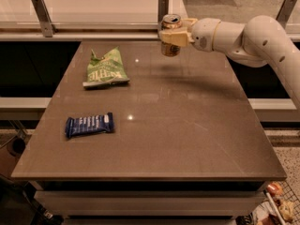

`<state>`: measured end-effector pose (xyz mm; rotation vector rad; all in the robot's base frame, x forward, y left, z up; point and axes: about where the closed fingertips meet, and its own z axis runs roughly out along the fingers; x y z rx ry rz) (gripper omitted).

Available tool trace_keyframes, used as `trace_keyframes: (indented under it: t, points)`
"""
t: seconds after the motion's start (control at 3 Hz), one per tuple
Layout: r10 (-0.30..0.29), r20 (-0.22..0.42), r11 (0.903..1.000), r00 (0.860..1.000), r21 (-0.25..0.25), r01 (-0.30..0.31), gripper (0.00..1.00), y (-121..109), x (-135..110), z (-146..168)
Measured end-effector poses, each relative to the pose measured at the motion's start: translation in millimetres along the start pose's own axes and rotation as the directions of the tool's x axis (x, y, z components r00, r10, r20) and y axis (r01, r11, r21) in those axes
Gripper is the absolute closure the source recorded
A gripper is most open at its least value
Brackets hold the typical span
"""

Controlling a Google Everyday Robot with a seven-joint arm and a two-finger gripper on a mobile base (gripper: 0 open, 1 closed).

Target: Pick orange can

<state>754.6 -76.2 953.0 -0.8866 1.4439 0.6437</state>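
The orange can (170, 49) is upright, with an orange-gold body and a silver top rim. My gripper (172, 34) is shut on the can around its middle and holds it in the air above the far edge of the brown table (187, 125). The white arm (248, 36) reaches in from the right. The gripper's cream fingers (174, 38) cover part of the can's body.
A green chip bag (104, 68) lies on the table's far left. A blue snack bar wrapper (89, 124) lies at the near left. A glass rail with metal posts (163, 8) runs along the far side. Some items sit low at the bottom right (279, 203).
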Motion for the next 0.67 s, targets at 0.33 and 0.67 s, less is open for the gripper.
trace_keyframes:
  t: [0.33,0.67]
  points:
    - [-0.056,0.009,0.9982,0.998,0.020,0.056,1.00,-6.5,-30.9,-13.1]
    - [-0.056,0.009,0.9982,0.998,0.020,0.056,1.00,-6.4,-30.9,-13.0]
